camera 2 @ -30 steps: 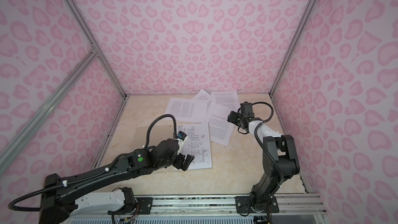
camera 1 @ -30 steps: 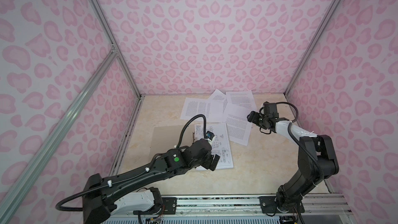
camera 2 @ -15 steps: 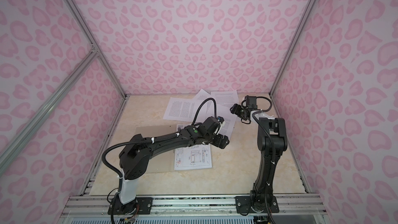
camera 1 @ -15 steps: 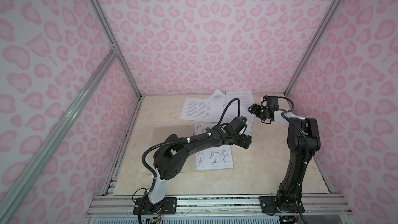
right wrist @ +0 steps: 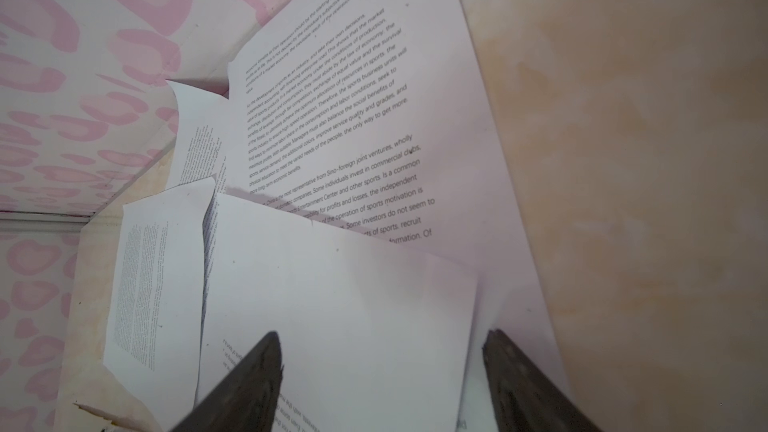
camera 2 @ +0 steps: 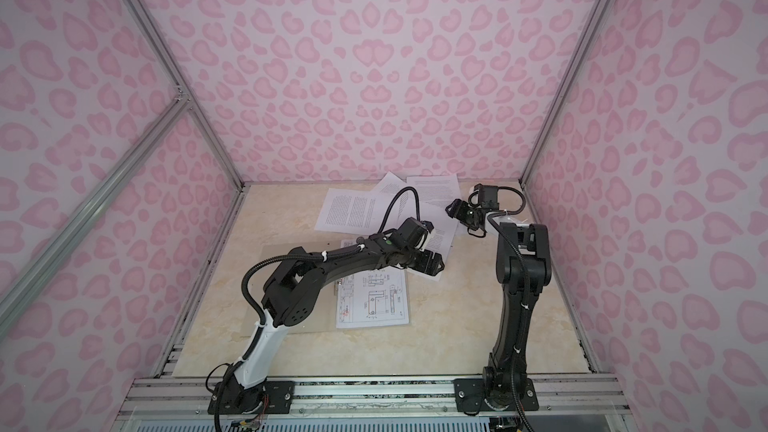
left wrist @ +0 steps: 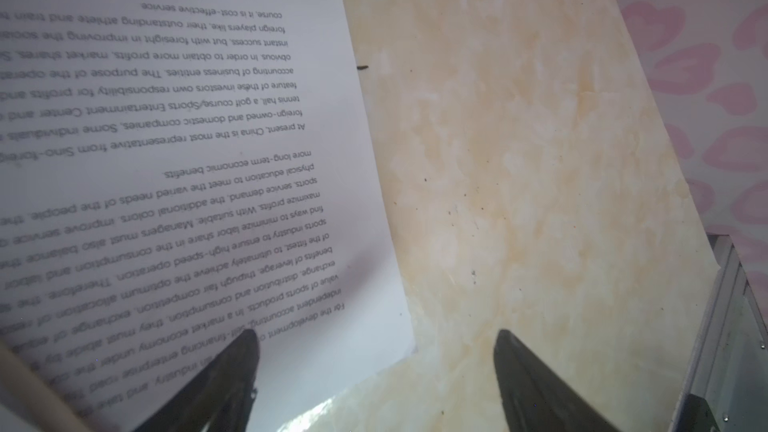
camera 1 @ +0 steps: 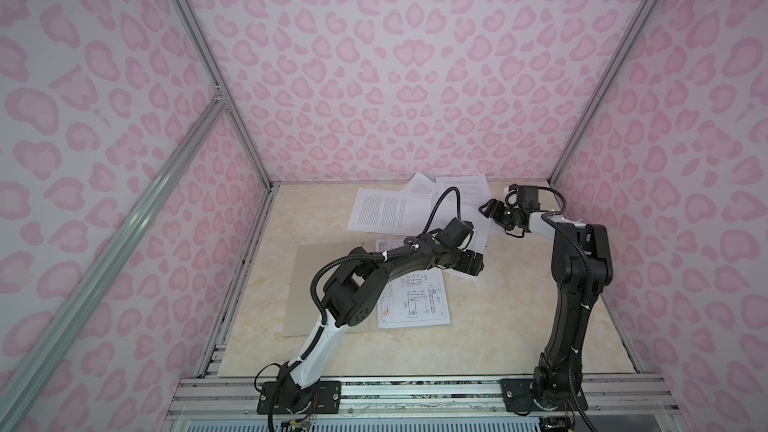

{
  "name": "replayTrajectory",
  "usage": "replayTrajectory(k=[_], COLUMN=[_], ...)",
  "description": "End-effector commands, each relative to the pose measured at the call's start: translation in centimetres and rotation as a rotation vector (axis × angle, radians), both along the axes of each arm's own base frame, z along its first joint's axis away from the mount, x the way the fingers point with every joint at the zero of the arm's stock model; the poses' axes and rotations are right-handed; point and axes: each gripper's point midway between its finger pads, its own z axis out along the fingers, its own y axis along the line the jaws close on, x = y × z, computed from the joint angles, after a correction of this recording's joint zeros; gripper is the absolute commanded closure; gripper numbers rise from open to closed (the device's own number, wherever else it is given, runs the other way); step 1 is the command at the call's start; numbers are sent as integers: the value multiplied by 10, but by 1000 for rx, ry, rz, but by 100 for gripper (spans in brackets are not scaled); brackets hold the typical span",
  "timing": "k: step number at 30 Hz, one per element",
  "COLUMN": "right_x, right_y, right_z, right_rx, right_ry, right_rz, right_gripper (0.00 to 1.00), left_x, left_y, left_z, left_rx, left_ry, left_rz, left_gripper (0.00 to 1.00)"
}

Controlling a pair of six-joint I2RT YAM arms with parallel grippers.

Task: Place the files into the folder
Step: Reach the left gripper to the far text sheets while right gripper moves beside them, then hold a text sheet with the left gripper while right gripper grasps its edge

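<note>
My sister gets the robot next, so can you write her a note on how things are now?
Left gripper: jaws open, empty, above the near edge of the text sheets.
Right gripper: jaws open, low over the same sheets at the back.
Folder: flat, left of middle; the drawing sheet lies on it.
Done: perhaps that one sheet.
Left: every text sheet must go to the folder.

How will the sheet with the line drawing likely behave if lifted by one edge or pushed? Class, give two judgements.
Probably floppy: the drawing sheet is thin paper, and another sheet bends near the wall. Likely light and slippery when pushed: it lies flat, partly on the smooth folder.
</note>
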Motion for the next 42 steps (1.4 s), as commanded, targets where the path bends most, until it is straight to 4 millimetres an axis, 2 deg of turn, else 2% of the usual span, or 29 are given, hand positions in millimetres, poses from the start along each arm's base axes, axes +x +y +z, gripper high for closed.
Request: replayTrajectory(k=[1,5,11,20,22,26,36,42], right_x=[9,12,13,-1,-13,-22,-48,-67], right_y=[1,-2,7,22,24,31,50,51], right_z=[2,-2,-9,1,-6,-6,3,2], right_rx=[13,20,78,175,190,233,306,288], right_ry=[-6,14,38,40,68,85,60,50], right_rz=[-3,-20,-4,28,23,36,85,84], right_gripper=[22,22,24,25,24,24,26,35], left_x=[2,-1,-7,-7,-6,-7,-8,-9], left_y=[-2,3,11,12,13,14,14,14], left_z=[-7,-17,-35,-45,-45,-47,-48,-46], left_rx=[-3,19,52,65,65,67,60,55], left_ry=[11,24,53,67,67,71,82,79], left_rz=[-14,-17,-13,-12,-11,-12,-14,-17], left_gripper=[11,11,11,11,11,11,11,11])
